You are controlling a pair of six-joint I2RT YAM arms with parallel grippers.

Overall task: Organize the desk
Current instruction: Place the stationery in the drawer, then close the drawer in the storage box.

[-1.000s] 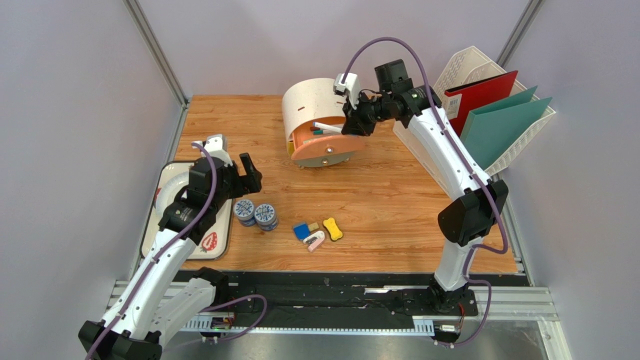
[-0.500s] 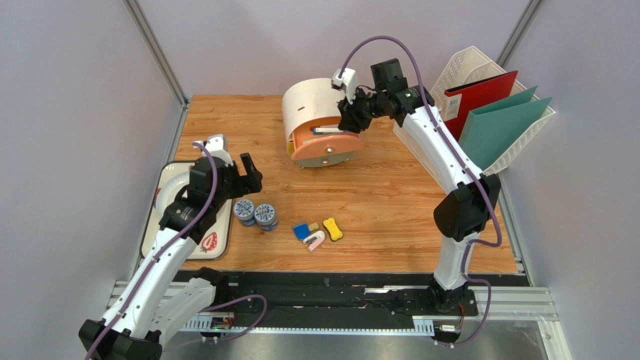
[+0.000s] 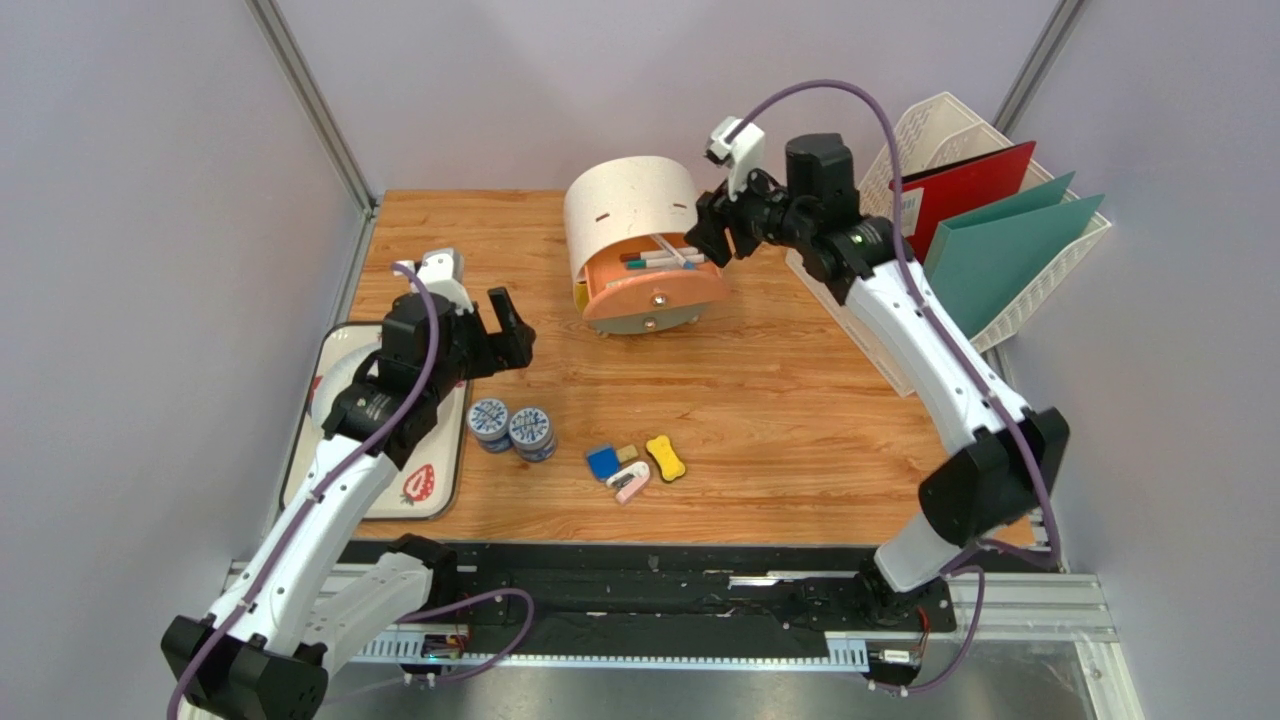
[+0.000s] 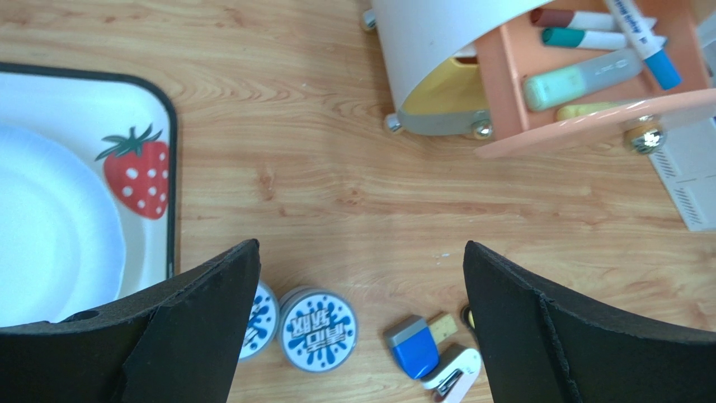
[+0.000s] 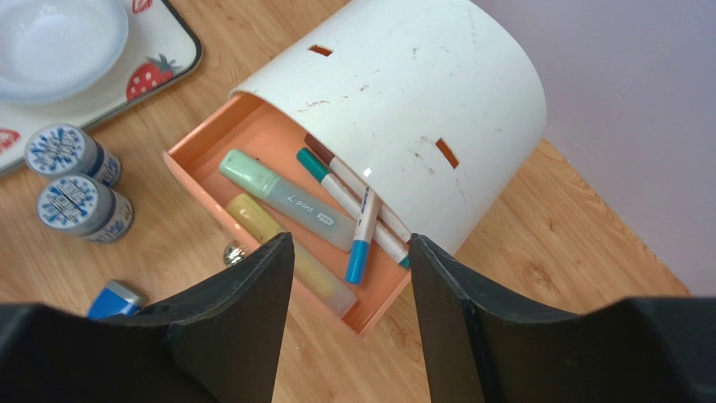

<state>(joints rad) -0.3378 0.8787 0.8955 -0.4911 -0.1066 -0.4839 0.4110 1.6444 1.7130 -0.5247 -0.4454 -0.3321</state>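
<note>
The desk (image 3: 781,390) carries a white round organizer (image 3: 631,203) with its orange drawer (image 3: 658,293) pulled out. A blue-capped marker (image 5: 365,220) lies in that drawer (image 5: 252,134) beside other pens, a green highlighter (image 5: 286,200) and a yellow one (image 5: 252,220). My right gripper (image 3: 706,237) hovers just above the drawer's right end, open and empty (image 5: 351,243). My left gripper (image 3: 484,333) hangs wide open (image 4: 361,252) above two blue-and-white tins (image 3: 511,428), holding nothing. Past the tins lie a blue eraser (image 4: 414,346), a small white stapler (image 4: 454,382) and a yellow piece (image 3: 666,458).
A strawberry-print tray (image 3: 436,483) with a white plate (image 3: 349,372) sits at the desk's left edge. A white file rack (image 3: 962,150) holding a red folder (image 3: 962,188) and a green folder (image 3: 999,248) stands at the back right. Grey walls close in on both sides.
My right gripper opened and let the blue-capped marker drop into the drawer, then pulled up. The left arm shifted slightly away from me.
</note>
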